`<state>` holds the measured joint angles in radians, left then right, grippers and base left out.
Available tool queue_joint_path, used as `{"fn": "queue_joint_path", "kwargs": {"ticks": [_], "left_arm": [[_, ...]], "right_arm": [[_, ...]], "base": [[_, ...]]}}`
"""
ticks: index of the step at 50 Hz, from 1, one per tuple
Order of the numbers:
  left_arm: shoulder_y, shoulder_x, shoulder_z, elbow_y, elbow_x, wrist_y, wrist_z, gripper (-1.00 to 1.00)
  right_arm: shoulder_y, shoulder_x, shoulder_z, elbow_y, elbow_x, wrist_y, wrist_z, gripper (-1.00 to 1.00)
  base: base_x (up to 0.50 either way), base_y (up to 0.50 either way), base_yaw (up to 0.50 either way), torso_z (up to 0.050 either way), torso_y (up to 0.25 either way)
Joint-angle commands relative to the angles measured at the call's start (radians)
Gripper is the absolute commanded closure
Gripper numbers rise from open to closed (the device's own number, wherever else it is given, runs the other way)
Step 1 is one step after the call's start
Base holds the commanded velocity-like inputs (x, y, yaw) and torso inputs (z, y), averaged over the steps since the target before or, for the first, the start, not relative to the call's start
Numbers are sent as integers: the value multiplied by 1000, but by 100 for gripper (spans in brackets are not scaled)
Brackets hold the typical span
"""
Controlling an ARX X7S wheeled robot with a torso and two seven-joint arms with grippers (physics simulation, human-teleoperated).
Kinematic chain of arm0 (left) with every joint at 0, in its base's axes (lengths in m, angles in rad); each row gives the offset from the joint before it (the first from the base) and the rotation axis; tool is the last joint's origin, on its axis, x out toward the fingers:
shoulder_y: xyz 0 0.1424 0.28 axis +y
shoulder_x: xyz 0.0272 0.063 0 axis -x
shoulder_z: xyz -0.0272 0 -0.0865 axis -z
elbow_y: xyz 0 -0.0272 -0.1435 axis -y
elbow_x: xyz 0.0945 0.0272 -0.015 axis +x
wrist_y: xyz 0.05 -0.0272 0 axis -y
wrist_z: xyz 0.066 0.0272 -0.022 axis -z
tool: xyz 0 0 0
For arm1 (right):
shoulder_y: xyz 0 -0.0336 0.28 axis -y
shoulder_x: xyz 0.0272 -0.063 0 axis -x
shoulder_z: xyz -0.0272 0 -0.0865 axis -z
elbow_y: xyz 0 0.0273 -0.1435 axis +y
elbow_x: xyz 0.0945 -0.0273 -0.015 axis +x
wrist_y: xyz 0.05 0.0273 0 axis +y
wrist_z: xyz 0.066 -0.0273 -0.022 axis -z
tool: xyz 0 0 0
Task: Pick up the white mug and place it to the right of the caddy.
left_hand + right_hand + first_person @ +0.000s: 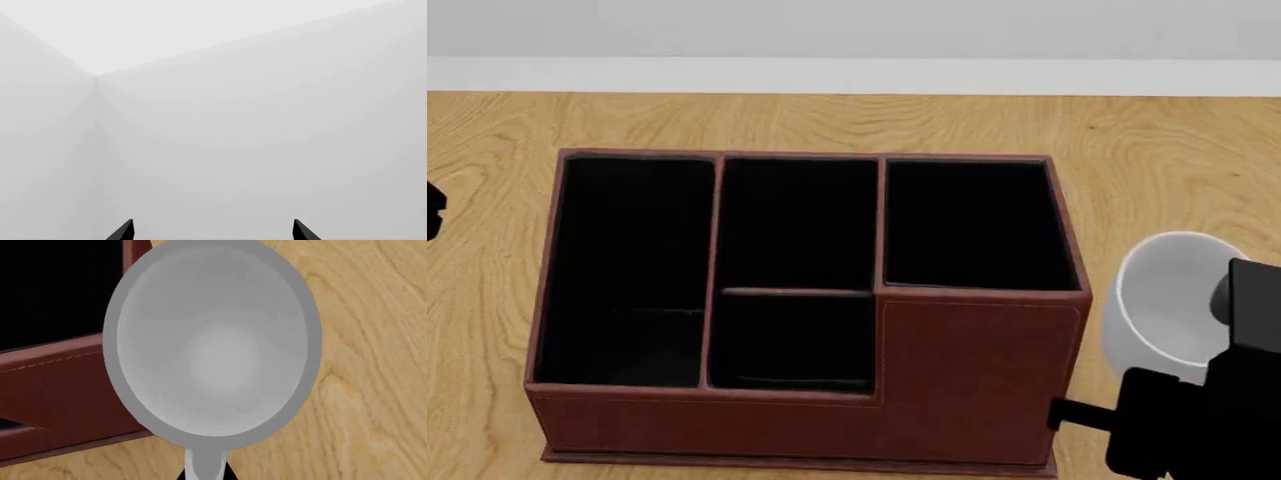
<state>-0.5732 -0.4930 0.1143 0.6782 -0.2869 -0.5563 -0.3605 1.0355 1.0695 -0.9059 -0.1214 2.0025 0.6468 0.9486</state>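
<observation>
Where wood shows, one white mug [1169, 300], one caddy [801, 300], four compartments

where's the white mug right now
In the head view the white mug is on the right, just beside the caddy's right wall, over the wooden table, with the right gripper at it.

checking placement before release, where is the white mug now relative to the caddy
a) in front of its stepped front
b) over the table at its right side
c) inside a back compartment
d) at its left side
b: in the head view the white mug is held over the wooden table just right of the caddy, outside its wall, with the right gripper at it.
</observation>
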Motion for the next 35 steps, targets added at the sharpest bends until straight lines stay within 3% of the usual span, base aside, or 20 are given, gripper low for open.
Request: {"fn": "queue_joint_path", "kwargs": {"ticks": [1, 35], "left_arm": [[1, 0, 5, -9, 1, 7, 1, -100], [5, -2, 17, -28, 7, 21, -4, -100]], "right_arm": [[-14, -11, 0, 25, -34, -6, -28, 100], [-77, -40, -32, 128, -100, -24, -127, 100]], "base": [[0, 0, 0, 0, 10], [0, 0, 0, 0, 0]]}}
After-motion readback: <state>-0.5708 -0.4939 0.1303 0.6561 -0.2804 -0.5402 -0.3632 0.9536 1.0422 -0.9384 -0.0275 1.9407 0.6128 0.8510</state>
